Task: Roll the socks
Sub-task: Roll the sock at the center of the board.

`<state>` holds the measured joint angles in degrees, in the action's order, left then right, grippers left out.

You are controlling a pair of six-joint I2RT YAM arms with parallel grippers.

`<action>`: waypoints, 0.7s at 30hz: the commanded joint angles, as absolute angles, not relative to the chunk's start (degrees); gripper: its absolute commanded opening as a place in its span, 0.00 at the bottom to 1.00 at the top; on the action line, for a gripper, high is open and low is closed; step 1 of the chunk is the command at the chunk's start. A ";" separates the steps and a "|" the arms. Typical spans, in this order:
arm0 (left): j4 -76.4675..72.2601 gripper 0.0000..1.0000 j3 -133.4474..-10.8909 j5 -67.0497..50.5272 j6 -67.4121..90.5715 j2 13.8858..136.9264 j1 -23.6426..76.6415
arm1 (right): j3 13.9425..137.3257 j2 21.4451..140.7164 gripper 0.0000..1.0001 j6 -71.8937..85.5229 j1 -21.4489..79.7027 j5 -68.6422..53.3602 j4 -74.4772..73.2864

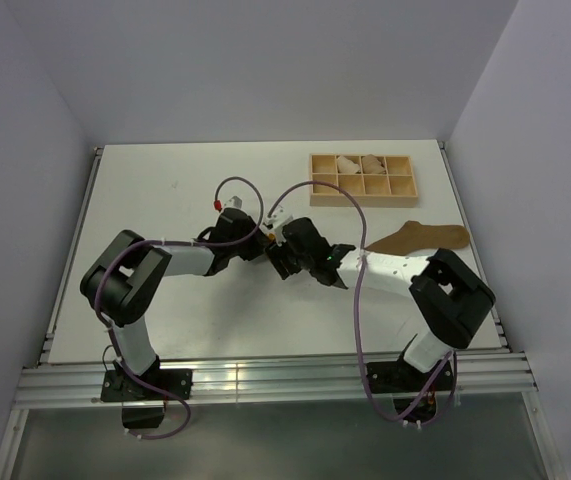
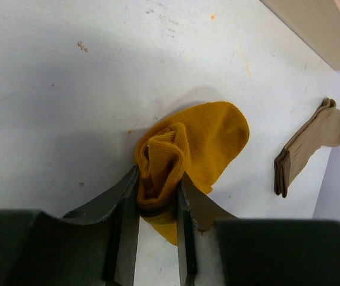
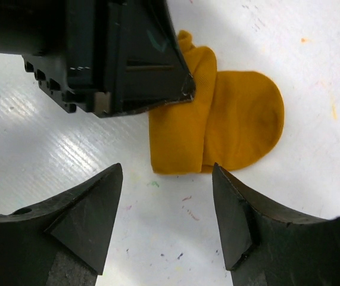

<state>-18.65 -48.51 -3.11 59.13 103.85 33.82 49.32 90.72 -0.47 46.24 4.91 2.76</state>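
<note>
Mustard-orange knit sock (image 2: 217, 137), partly rolled, sat pinched in the narrowly parted left gripper (image 2: 158, 185) to keep its roll tight; the right gripper (image 3: 167, 196) hung wide and empty beside it.

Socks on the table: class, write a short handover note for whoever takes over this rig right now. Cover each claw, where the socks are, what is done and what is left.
Left claw: shut on the bunched, partly rolled end of the mustard sock.
Right claw: open, empty, hovering at that sock's edge.
Tan sock: flat on the table, apart from both claws, near the wooden tray.
Done: mustard roll begun; its toe end lies flat.
Left: finish that roll, then probably roll the tan sock.
</note>
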 commanded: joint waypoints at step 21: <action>-11.42 0.00 -50.89 -5.45 58.45 101.87 33.75 | 50.36 103.79 0.57 -11.07 53.70 19.41 12.39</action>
<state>-15.62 -49.69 -4.29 59.42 103.68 33.39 49.10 101.38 -9.19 52.25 16.58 12.14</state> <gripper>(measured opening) 0.305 0.584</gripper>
